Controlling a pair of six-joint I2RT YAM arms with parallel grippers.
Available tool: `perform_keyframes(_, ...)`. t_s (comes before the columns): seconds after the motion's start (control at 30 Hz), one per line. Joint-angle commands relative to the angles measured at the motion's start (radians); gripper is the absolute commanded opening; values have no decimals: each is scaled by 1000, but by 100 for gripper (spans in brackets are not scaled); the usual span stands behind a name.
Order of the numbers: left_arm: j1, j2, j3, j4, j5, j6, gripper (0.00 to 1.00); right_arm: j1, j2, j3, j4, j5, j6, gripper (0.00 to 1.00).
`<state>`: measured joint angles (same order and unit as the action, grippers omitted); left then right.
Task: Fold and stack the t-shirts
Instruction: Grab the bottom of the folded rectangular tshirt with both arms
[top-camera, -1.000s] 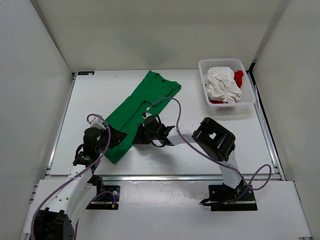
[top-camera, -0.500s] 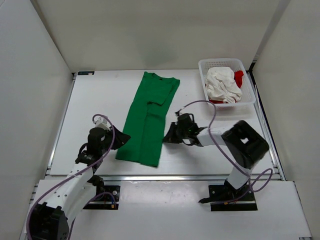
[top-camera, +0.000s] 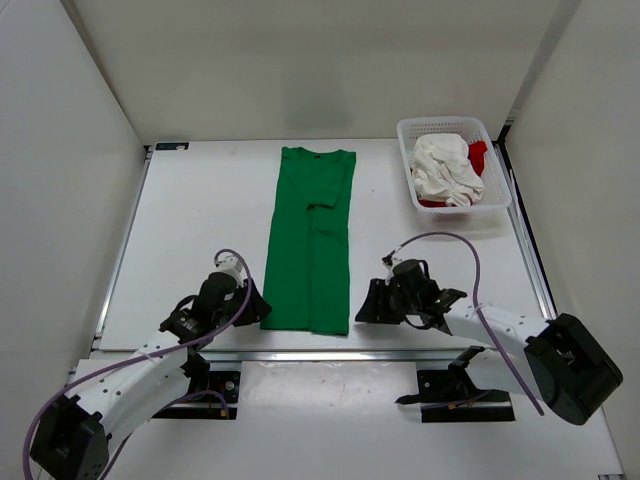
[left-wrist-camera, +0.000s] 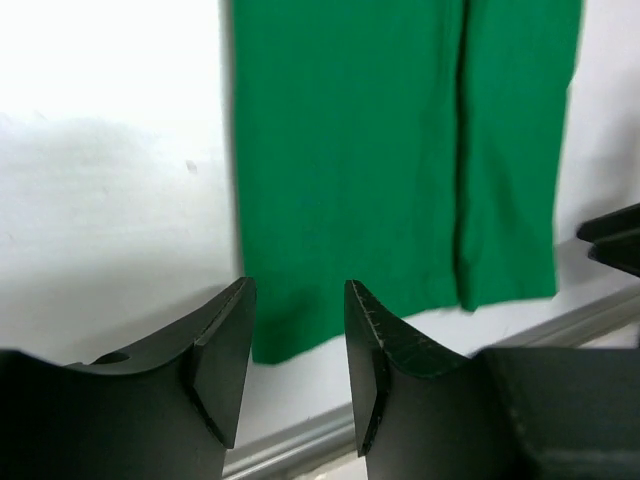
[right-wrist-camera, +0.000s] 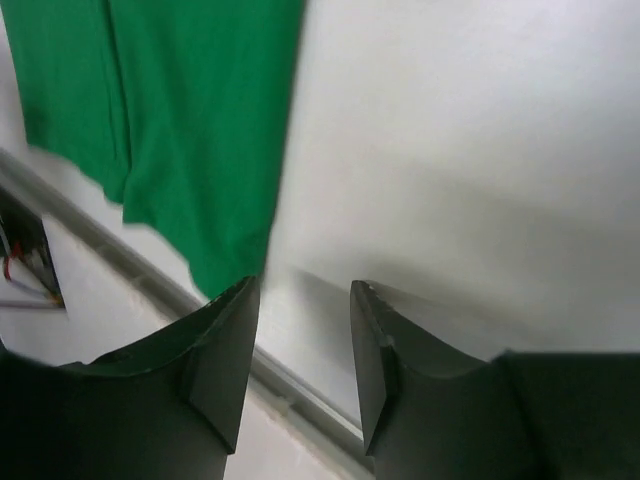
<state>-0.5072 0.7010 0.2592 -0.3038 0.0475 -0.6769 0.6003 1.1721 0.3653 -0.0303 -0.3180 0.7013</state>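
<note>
At centre of table (top-camera: 200, 220), green t-shirt (top-camera: 310, 240) lies flat as a long narrow strip. Left gripper (top-camera: 250, 303) at its near-L corner, right gripper (top-camera: 368, 303) just off near-R corner. Both jaws spread, empty. White t-shirt (top-camera: 445, 165) and red t-shirt (top-camera: 478, 153) in basket (top-camera: 405, 170), far R.

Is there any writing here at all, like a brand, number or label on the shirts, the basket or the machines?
No text can be read in any view.
The green t-shirt is plain, with no print.
The white t-shirt, red t-shirt and basket show no lettering.
The left arm and right arm show no legible marking.
</note>
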Motion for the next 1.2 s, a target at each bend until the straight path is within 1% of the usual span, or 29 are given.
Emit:
perform_keyframes(0.0,-76,11,-3,-77,-92,-1,52,119,-38,-25,-40,23,61,41)
perform_keyframes(0.07,-83,9,-5,-95,-109,-12,52,157,-29,-34,-2,17,95,42)
perform_keyframes(0.1,-97,2,-3,-95,-119,-16,51,165,-26,-35,21,11,108,41)
perform_keyframes(0.2,-129,2,-6,-115,-184,-39,52,168,-23,-38,73,-4,124,42)
perform_keyframes(0.3,-111,20,-5,-100,-184,-27,53,171,1,-19,95,-21,119,42)
perform_keyframes(0.37,-110,52,-5,-87,-170,-27,55,168,29,-25,127,-35,130,39)
perform_keyframes(0.53,-91,86,-43,-40,-124,-23,55,182,113,-11,223,-59,136,35)
perform_keyframes(0.63,-76,72,-66,-14,-83,-29,53,188,136,-5,239,-67,148,28)
perform_keyframes(0.67,-74,68,-75,-11,-69,-27,50,197,136,-5,239,-56,136,25)
perform_keyframes(0.73,-80,57,-72,-15,-63,-26,38,204,138,-6,227,-61,136,15)
perform_keyframes(0.77,-83,54,-71,-17,-55,-23,36,208,138,-6,234,-56,141,13)
perform_keyframes(0.83,-82,63,-69,-27,-40,-29,25,220,133,-11,219,-53,145,4)
perform_keyframes(0.87,-86,57,-69,-38,-29,-27,23,239,130,-17,201,-44,147,3)
perform_keyframes(0.97,-100,-9,-67,-89,-21,-49,4,289,107,-12,144,-43,152,0)
perform_keyframes(1.0,-99,-49,-72,-109,-21,-55,1,312,88,-20,133,-29,164,0)
perform_keyframes(1.03,-103,-92,-80,-115,-17,-75,0,326,74,-31,112,-21,179,0)
perform_keyframes(1.17,-42,-175,-67,-198,57,-72,0,349,-35,-57,60,0,201,0)
